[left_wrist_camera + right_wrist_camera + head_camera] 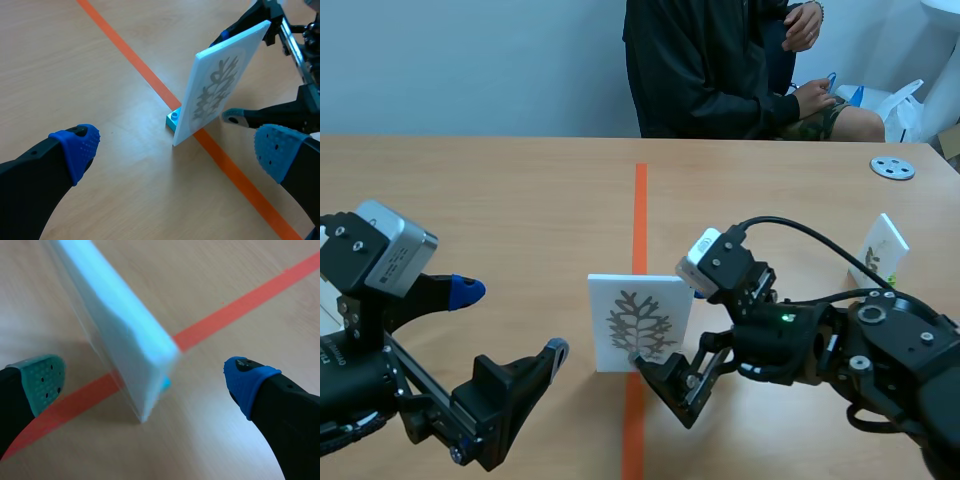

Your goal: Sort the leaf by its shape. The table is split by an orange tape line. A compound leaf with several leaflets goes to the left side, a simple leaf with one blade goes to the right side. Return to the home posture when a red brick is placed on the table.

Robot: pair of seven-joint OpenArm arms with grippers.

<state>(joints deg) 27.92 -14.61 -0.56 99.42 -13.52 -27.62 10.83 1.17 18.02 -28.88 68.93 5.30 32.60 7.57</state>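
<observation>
The worktop (500,200) carries an orange tape line (640,220). The left tool (510,320) hovers spread, left of the line. The right tool (145,377), spread, straddles the upright leaf card (638,322), which stands on the line on a small teal block (173,120).

On my right wrist camera the leaf card (120,335) is a blur, runs out of frame, and shows me only its edge. The print on the second card (882,250), far right on the counter (500,200), is too small to read. The person (720,70) is cropped at the shoulders.
</observation>
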